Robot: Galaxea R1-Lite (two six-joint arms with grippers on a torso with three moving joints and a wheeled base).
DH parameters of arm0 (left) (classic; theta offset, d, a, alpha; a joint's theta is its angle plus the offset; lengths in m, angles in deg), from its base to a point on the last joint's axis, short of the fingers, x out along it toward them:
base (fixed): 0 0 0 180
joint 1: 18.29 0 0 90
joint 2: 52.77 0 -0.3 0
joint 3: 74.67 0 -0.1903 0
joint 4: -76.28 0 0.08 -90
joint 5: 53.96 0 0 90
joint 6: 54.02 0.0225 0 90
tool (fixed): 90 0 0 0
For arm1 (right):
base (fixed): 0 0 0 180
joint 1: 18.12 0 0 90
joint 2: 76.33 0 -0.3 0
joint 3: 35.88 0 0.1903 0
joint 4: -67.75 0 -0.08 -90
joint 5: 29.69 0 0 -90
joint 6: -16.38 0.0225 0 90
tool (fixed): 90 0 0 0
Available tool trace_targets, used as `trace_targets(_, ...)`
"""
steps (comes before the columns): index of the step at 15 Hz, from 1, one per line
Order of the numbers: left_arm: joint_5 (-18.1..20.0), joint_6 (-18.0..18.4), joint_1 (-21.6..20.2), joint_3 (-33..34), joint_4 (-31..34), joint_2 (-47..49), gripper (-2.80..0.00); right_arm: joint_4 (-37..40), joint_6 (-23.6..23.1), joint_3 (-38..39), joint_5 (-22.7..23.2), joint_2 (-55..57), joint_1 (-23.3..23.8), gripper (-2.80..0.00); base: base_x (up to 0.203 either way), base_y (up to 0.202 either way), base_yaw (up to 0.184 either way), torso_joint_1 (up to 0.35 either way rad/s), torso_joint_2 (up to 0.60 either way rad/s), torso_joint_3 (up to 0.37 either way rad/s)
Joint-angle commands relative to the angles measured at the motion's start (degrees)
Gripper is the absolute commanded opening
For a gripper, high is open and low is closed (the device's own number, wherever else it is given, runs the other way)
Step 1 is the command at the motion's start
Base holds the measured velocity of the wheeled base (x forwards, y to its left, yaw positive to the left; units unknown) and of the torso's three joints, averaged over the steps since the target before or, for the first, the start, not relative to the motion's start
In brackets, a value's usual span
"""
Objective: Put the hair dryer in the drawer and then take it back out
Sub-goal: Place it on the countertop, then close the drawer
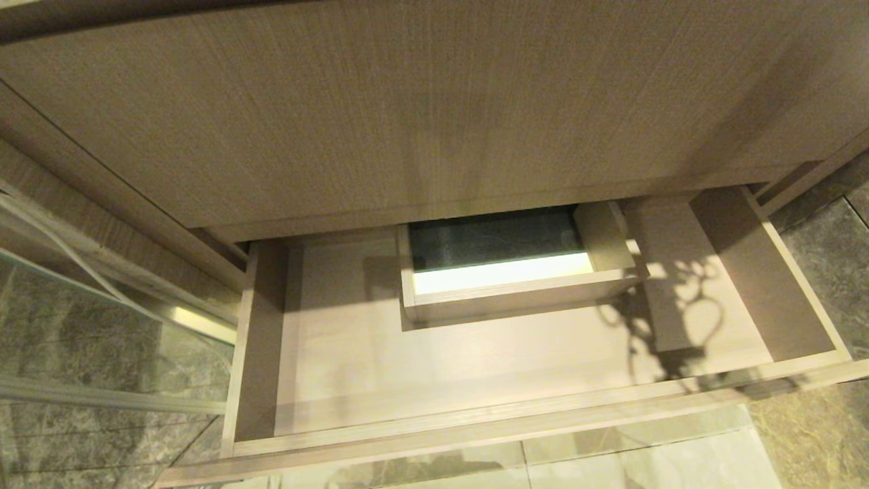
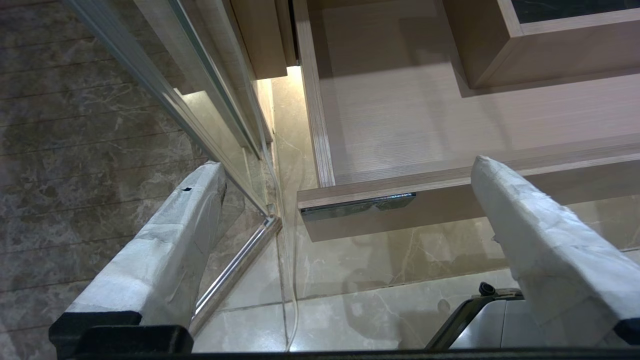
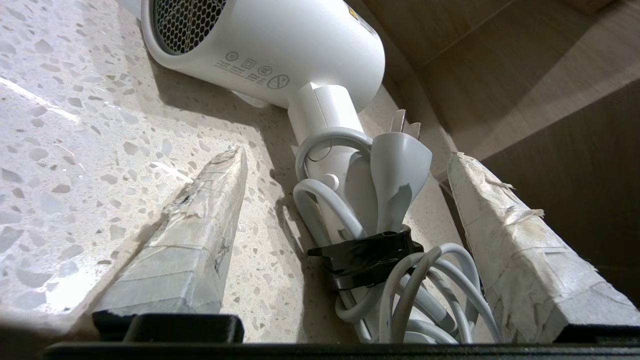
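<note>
The white hair dryer lies on a speckled stone countertop, grey grille toward the stone, in the right wrist view. Its bundled white cord is bound to the handle by a black strap. My right gripper is open, with one taped finger on each side of the handle and cord. The drawer stands pulled out in the head view with nothing lying in it; neither arm shows there. My left gripper hangs open and parked over the floor by the drawer's front left corner.
A boxed cutout rises in the middle of the drawer. The taller wood-grain panel overhangs its back. A glass panel with a metal frame stands to the left. Marble floor lies below. The countertop's edge runs beside the dryer.
</note>
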Motion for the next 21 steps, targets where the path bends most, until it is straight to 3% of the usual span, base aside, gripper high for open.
trace_targets(1, 0.0, 0.0, 0.0, 0.0, 0.0, 0.0, 0.0, -0.3, -0.3, 0.0, 0.0, 0.0, 0.0, 0.0, 0.0, 0.0, 0.0, 0.0, 0.0, 0.0)
trace_targets(4, 0.0, 0.0, 0.0, 0.0, 0.0, 0.0, 0.0, -1.5, -0.4, 0.1, 0.0, -1.9, 0.2, 0.0, 0.0, 0.0, 0.0, 0.0, 0.0, 0.0)
trace_targets(11, 0.0, 0.0, 0.0, 0.0, 0.0, 0.0, 0.0, 6.7, -1.6, 1.1, 0.4, -9.5, 0.4, 0.0, 0.0, 0.0, 0.0, 0.0, 0.0, 0.0)
trace_targets(15, 0.0, 0.0, 0.0, 0.0, 0.0, 0.0, 0.0, 6.7, -1.6, 1.1, 0.4, -9.5, 0.4, 0.0, 0.0, 0.0, 0.0, 0.0, 0.0, 0.0)
trace_targets(16, 0.0, 0.0, 0.0, 0.0, 0.0, 0.0, 0.0, 6.7, -1.6, 1.1, 0.4, -9.5, 0.4, -0.58, 0.0, 0.0, 0.0, 0.0, 0.0, 0.0)
trace_targets(17, 0.0, 0.0, 0.0, 0.0, 0.0, 0.0, 0.0, 6.7, -1.6, 1.1, 0.4, -9.5, 0.4, -2.8, 0.0, 0.0, 0.0, 0.0, 0.0, 0.0)
trace_targets(21, 0.0, 0.0, 0.0, 0.0, -0.1, 0.0, 0.0, 10.4, -2.8, 5.8, 0.4, -14.8, 0.6, -2.8, 0.0, 0.0, 0.0, 0.0, 0.0, 0.0)
